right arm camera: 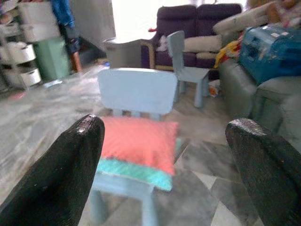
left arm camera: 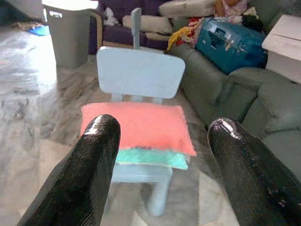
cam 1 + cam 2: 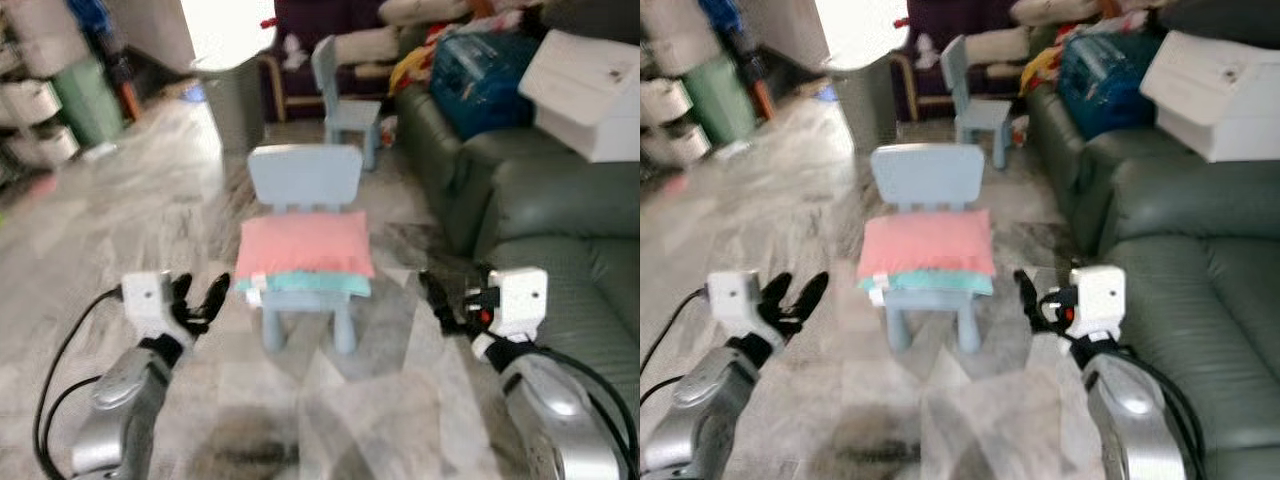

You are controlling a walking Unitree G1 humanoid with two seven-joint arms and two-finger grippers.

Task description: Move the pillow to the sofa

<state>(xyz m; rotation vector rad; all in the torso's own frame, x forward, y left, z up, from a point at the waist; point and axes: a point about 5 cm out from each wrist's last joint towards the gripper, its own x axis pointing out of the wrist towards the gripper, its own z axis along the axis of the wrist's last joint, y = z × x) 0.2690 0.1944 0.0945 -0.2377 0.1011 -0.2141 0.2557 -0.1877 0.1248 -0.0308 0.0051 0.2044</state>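
Pink-and-teal fabric pillow (image 3: pixel 305 255) lies on the seat of a small pale blue plastic chair (image 3: pixel 304 180), beside the dark green leather sofa (image 3: pixel 560 240). Left gripper (image 2: pixel 160 169) in its wrist view: 2 fingers wide apart, holding nothing. Right gripper (image 1: pixel 164 174) likewise spread, empty.

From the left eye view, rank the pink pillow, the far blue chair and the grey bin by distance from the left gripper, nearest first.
1. Pink pillow, on the near blue chair, just ahead and right of the left gripper.
2. Grey bin, farther back, ahead.
3. Far blue chair, back and right, beside the green sofa.
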